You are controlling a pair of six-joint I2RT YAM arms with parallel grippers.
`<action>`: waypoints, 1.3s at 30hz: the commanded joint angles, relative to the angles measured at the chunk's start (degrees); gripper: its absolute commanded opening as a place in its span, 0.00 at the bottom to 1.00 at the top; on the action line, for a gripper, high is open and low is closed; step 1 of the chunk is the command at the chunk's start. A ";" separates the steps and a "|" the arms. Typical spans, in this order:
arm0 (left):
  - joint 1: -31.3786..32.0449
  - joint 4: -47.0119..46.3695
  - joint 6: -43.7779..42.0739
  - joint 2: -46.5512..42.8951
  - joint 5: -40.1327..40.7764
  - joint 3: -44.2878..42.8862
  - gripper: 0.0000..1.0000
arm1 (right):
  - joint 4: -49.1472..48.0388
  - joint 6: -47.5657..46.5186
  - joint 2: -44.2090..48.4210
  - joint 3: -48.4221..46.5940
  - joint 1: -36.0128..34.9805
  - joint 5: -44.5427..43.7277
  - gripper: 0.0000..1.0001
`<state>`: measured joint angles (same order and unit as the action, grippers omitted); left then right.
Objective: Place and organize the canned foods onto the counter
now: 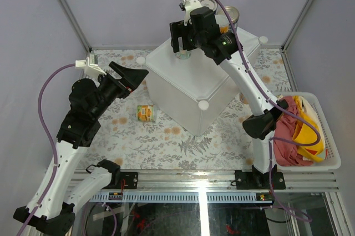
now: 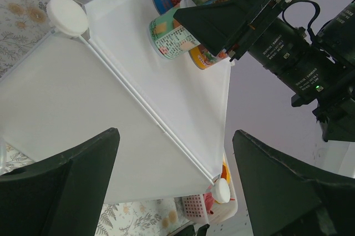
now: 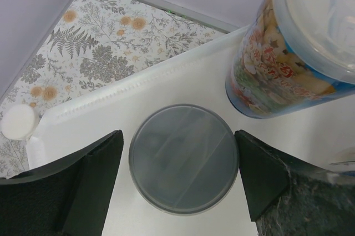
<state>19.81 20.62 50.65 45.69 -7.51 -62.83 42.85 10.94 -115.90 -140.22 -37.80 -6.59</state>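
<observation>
The counter (image 1: 183, 89) is a white cube in the middle of the table. My right gripper (image 1: 183, 46) is open over its far top, and its fingers (image 3: 89, 186) stand either side of an upright grey-topped can (image 3: 184, 158) with a narrow gap on the left. A taller can with a blue and yellow label and a white lid (image 3: 294, 53) stands beside it. More cans (image 1: 230, 16) stand at the back edge. One yellow-orange can (image 1: 146, 113) lies on the table left of the counter. My left gripper (image 1: 137, 82) is open and empty by the counter's left corner.
A white slatted basket (image 1: 327, 136) of red and yellow cloths stands at the right. The table has a fern-print cover (image 1: 166, 141). Grey walls close in the back and sides. In the left wrist view the counter's knob (image 2: 66, 16) and several cans (image 2: 172, 36) show.
</observation>
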 commanded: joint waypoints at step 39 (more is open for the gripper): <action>-0.74 -1.70 1.19 -2.44 2.40 0.78 0.83 | -23.47 -9.36 28.16 26.90 -2.43 8.87 0.99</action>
<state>19.44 20.60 51.18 44.27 -6.07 -62.57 28.71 3.25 -92.77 -117.64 -39.81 -2.63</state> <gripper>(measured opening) 0.834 0.993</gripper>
